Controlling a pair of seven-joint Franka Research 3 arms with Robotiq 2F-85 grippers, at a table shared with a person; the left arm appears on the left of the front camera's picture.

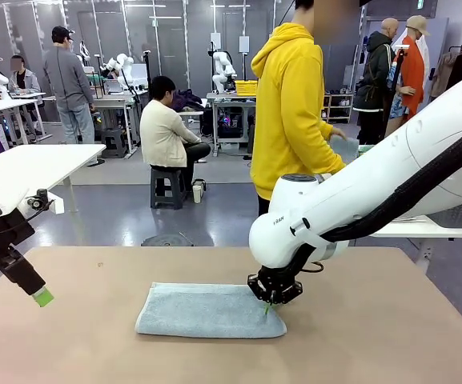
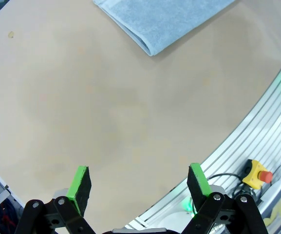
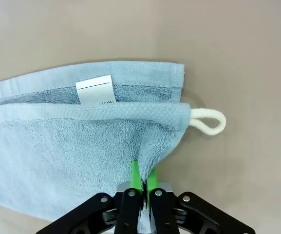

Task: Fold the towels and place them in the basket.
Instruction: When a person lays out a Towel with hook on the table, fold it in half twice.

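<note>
Pale blue-grey towel point(image 1: 206, 310) folded flat mid-table point(image 1: 375, 336), white loop point(image 3: 209, 121) sticking out at one corner. Pinched at right end by R gripper point(image 1: 272, 302), pads closed tight on terry. L gripper point(image 2: 138, 170) spread wide, nothing held, over bare tabletop well apart from towel

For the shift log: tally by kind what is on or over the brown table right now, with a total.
Towels: 1, the pale blue towel, folded.
Grippers: 2, the left gripper open, the right gripper shut on the towel's corner.
Total: 3.
</note>
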